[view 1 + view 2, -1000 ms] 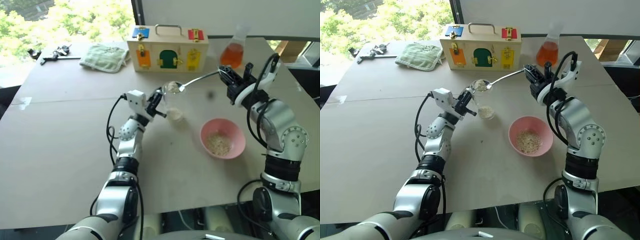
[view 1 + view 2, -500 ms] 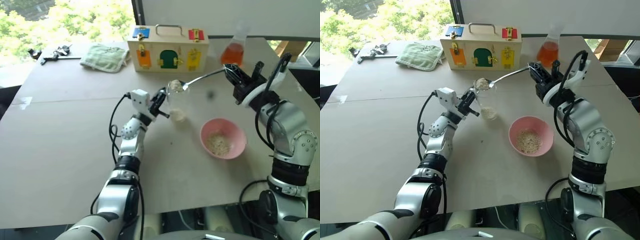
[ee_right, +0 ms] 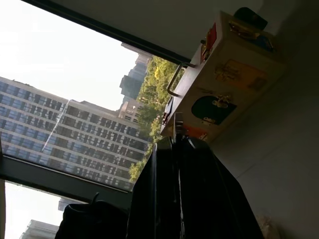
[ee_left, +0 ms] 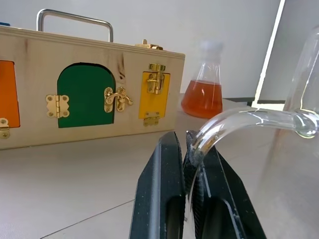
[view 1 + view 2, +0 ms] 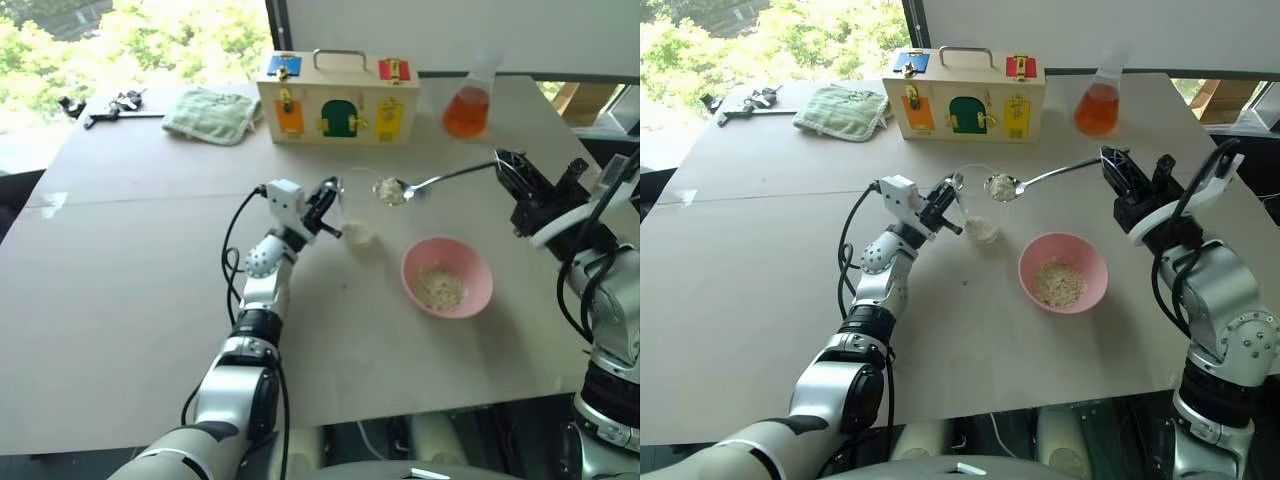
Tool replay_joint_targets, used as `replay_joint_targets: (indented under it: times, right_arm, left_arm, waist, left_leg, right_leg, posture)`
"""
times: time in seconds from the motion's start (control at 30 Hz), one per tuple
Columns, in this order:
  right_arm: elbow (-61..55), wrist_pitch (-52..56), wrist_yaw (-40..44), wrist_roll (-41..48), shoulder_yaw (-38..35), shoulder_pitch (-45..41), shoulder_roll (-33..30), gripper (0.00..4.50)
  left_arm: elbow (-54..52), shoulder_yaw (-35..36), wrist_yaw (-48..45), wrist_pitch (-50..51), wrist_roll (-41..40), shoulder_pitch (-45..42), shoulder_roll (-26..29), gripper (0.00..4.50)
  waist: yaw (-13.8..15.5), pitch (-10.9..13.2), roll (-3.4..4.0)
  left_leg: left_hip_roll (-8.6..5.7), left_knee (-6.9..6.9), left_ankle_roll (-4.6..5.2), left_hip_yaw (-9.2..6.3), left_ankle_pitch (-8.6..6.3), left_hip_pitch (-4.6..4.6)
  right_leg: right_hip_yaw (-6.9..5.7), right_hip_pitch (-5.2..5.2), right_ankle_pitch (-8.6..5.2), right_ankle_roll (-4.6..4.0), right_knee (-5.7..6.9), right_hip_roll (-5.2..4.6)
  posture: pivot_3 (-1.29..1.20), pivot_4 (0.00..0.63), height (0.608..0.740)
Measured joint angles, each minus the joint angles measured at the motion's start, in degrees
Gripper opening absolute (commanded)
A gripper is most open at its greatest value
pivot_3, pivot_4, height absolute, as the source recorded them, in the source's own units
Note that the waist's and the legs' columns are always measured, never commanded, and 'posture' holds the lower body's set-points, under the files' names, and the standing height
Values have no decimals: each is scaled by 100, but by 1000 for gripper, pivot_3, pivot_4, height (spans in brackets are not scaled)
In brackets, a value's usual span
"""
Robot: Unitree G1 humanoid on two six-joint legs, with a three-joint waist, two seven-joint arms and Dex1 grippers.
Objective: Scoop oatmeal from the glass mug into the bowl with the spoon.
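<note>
Glass first, since it sits furthest left of the task's things: our left pincer (image 5: 946, 205) is clamped tight on the curved side handle of the small clear glass mug (image 5: 974, 205), and the left wrist view shows that handle pinched between the two black fingers (image 4: 160, 199). We judge the mug stiff, smooth and breakable, so the handle is the right place to hold it; a grip on the slick wall could slide, and too hard a squeeze could crack it. A little of the pale flaky oatmeal (image 5: 982, 230) lies at the bottom of the mug, which stands on the beige surface (image 5: 760, 290) near the middle.

Just to the right, the slim silver metal spoon (image 5: 1040, 179) hangs in the air above the surface, its small oval end heaped with a clump of oats (image 5: 1000, 187), beside the mug's rim and not yet over the bowl. We take the load for light and loose: dry flakes will spill at any tilt or jolt, so the spoon should stay level. The thin, polished handle may twist in a grip.

Below and to the right stands the round shallow pink bowl (image 5: 1090, 262), already holding oats, light enough that a knock would shift it.

Furthest right, our right pincer (image 5: 1114, 172) is closed narrowly on the far tip of the spoon's handle, a long lever that magnifies every wrist wobble.
</note>
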Motion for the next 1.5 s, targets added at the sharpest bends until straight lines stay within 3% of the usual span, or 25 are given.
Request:
replay_joint_targets:
  times: [0.17, 0.4, 0.63, 0.77, 1.03, 1.23, 1.5]
  right_arm:
    - [-635, -274, -25, 7, -544, 1116, -236, 0]
    - [-1048, -499, 244, 9, -768, 2248, -392, 0]
    - [-1069, -510, 639, 14, -898, 3071, -947, 0]
    - [-1029, -481, 683, 14, -910, 3024, -1388, 0]
    - [-622, 234, 1007, -350, -692, 2662, -3236, 0]
    - [-459, 705, 1611, -1134, -161, 1784, -4161, 0]
    - [-632, 1385, 3063, -2734, 542, 851, -5361, 0]
  left_arm:
    - [175, 0, -109, -1, -3, -119, 14, 46]
    - [419, -1, -239, -5, -2, -217, -12, 46]
    - [556, 4, -321, -40, -2, -310, -43, 46]
    - [591, 4, -339, -57, -2, -313, -68, 46]
    - [638, 18, -333, -99, -1, -323, -84, 46]
    - [639, 27, -295, -138, 0, -322, -80, 46]
    - [638, 74, -215, -164, 0, -313, -56, 46]
  waist:
    - [82, 0, 0]
    - [80, -1, -1]
    - [78, -1, -1]
    - [78, -1, -1]
    - [86, -1, -4]
    - [85, 0, -6]
    - [93, 0, -7]
  left_leg:
    - [-3, 1, 0, -1, 0, 1]
    - [-10, 3, 2, -7, -1, 5]
    - [-17, 5, 3, -34, -2, 13]
    - [-19, 8, 5, -41, -2, 15]
    - [-22, 17, 5, -41, -2, 10]
    - [-22, 26, 5, -44, -2, 8]
    - [-22, 43, 7, -56, -3, -1]
  right_leg:
    - [1, 1, 0, 0, -2, 1]
    - [3, 5, 0, 0, 3, 0]
    - [5, 13, 0, 0, 4, -2]
    - [5, 15, 0, 0, 8, -1]
    - [-3, 18, 0, 0, 9, -3]
    - [-6, 21, 0, 1, 11, -4]
    - [-21, 27, 0, 1, 8, -10]
  posture:
    - [0, 150, 740]
    - [0, 150, 740]
    - [0, 150, 740]
    - [0, 150, 740]
    - [0, 150, 740]
    - [0, 150, 740]
    - [0, 150, 740]
